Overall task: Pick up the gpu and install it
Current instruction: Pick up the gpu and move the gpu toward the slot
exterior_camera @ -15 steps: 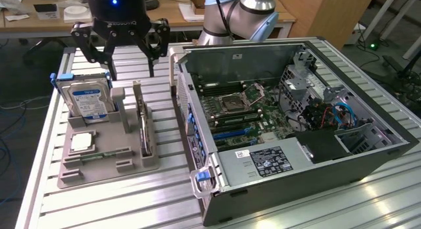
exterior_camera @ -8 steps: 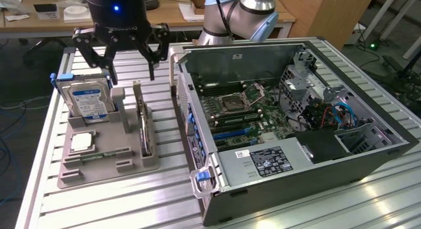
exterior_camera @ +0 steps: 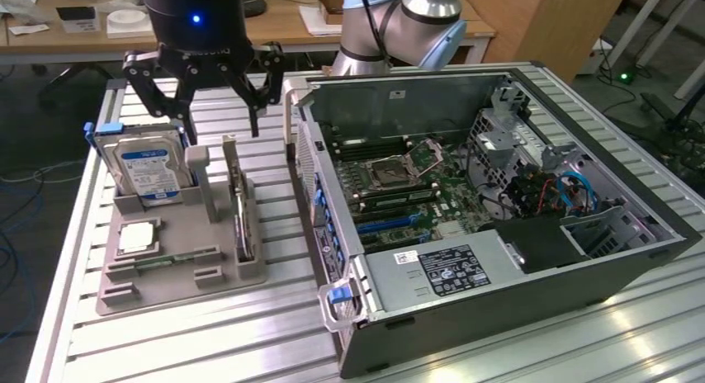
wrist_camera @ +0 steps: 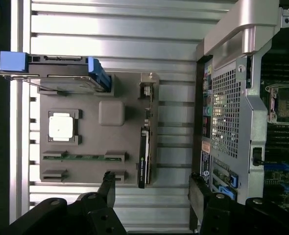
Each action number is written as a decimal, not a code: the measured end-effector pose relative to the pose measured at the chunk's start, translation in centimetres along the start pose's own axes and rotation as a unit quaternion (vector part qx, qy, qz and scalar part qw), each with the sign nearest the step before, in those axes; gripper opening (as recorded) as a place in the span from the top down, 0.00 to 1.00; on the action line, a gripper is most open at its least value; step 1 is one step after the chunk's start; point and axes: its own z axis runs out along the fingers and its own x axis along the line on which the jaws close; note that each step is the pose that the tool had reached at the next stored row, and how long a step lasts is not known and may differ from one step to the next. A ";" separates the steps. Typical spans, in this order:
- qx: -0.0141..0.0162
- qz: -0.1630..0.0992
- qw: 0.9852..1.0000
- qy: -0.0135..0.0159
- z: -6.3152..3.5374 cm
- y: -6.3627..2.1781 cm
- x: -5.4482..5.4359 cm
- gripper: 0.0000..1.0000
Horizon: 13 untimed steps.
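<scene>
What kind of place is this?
Probably a robot lab or workshop: an open computer case sits on a metal table, a gpu and hard drive stand in a grey tray, and a robot's claw hangs above them.

The arm (exterior_camera: pixel 399 24) is built of rounded silver-grey metal segments with pale blue caps at its joints. Its wrist end is a glossy black cylindrical housing (exterior_camera: pixel 193 16) bearing one small glowing blue light (exterior_camera: pixel 196 20). The black metal gripper (exterior_camera: pixel 220 125) has angular linkage bars pinned with round grey-headed bolts (wrist_camera: pixel 56 201), and two slim, flat-faced black fingers (wrist_camera: pixel 108 188)
</scene>
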 end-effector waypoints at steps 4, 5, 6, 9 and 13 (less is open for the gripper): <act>0.000 -0.001 1.000 0.000 0.20 -0.02 0.0 0.29; 0.000 -0.001 1.000 0.000 0.30 -0.04 0.0 0.29; 0.000 -0.001 1.000 0.000 0.39 -0.06 0.0 0.29; 0.000 -0.001 1.000 0.000 0.68 -0.13 0.0 0.29; 0.000 -0.001 1.000 0.000 1.02 -0.19 0.0 0.29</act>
